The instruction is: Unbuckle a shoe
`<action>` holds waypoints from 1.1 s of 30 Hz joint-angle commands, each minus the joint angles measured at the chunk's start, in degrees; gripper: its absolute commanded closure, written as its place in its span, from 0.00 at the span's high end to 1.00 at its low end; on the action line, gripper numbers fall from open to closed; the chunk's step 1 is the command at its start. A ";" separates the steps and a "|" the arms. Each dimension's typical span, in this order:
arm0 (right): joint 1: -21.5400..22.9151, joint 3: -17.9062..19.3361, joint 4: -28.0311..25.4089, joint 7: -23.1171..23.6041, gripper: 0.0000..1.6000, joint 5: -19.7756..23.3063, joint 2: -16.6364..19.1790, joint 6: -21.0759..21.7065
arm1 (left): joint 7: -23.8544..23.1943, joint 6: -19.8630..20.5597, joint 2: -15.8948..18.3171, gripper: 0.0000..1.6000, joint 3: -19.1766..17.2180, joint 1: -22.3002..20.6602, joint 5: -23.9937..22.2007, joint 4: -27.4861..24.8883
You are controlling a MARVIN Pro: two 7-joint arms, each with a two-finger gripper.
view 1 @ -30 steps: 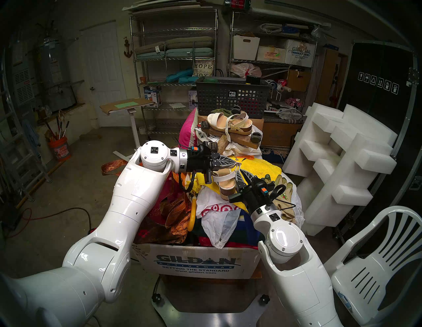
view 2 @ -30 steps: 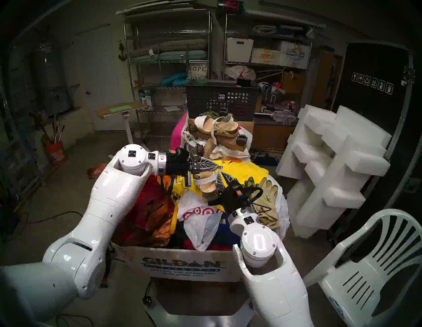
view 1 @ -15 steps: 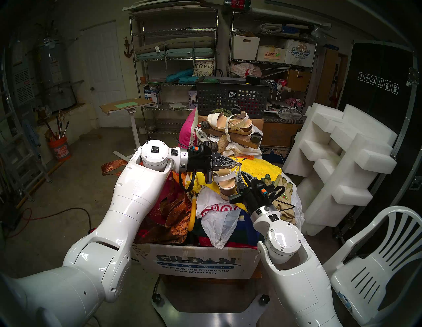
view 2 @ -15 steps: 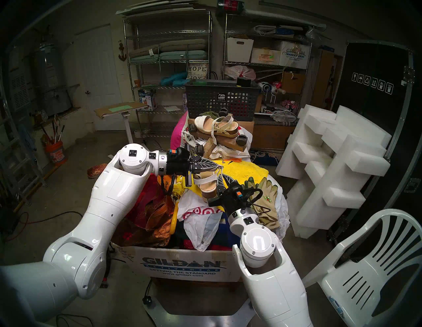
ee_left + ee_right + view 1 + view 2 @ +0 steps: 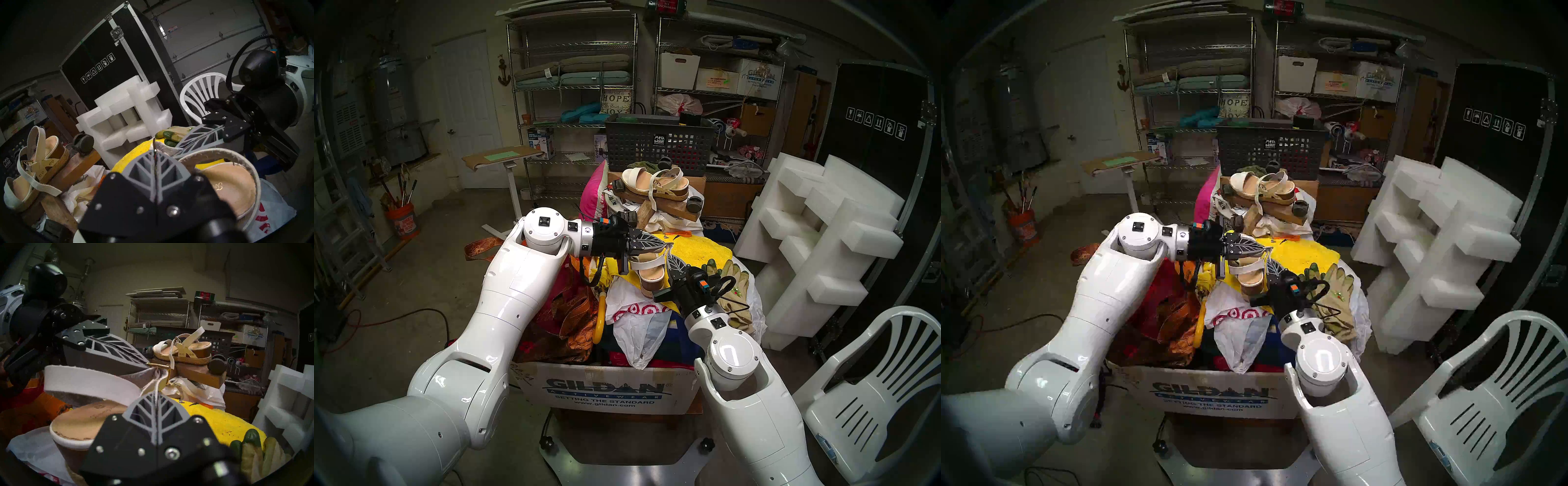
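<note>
Closed right end effector [image 5: 155, 394] onto thin strap [image 5: 158, 382] since a second ago. Left end effector [image 5: 667, 245] clamped on shoe [image 5: 648, 268] at buckle [image 5: 160, 365].

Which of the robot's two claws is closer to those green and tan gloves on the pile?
Right. The right gripper sits just beside the gloves, its wrist nearly against them; the left gripper reaches in from the shoe's far side.
</note>
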 commanded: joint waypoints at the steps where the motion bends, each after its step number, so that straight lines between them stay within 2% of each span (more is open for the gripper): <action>1: 2.38 -0.24 -1.07 1.06 0.00 -1.39 1.20 1.02 | -0.32 -0.21 -0.12 0.00 -0.22 -0.49 -0.38 -1.19; 15: 3.01 0.73 -0.72 -0.47 0.00 -2.85 0.36 0.43 | -1.58 0.58 0.40 0.00 -0.93 0.87 -0.49 -2.67; 25: 2.63 0.45 -1.73 1.23 0.00 -3.58 1.48 1.23 | -2.15 0.81 0.59 0.00 -1.57 1.51 -0.37 -3.48; 30: 1.97 0.24 -2.30 2.50 0.00 -3.22 1.35 2.21 | -0.77 -0.03 0.20 0.00 -2.20 2.09 0.15 -3.92; 31: 1.93 0.24 -2.34 2.46 0.15 -3.26 1.29 2.27 | -0.61 -0.11 0.14 0.00 -2.26 2.12 0.20 -3.96; 32: 1.90 0.24 -2.38 2.36 0.47 -3.36 1.26 2.30 | -0.57 -0.12 0.13 0.00 -2.25 2.11 0.21 -3.96; 33: 1.84 0.32 -2.40 2.08 0.51 -3.49 1.15 2.21 | -0.55 -0.14 0.12 0.00 -2.26 2.10 0.21 -3.97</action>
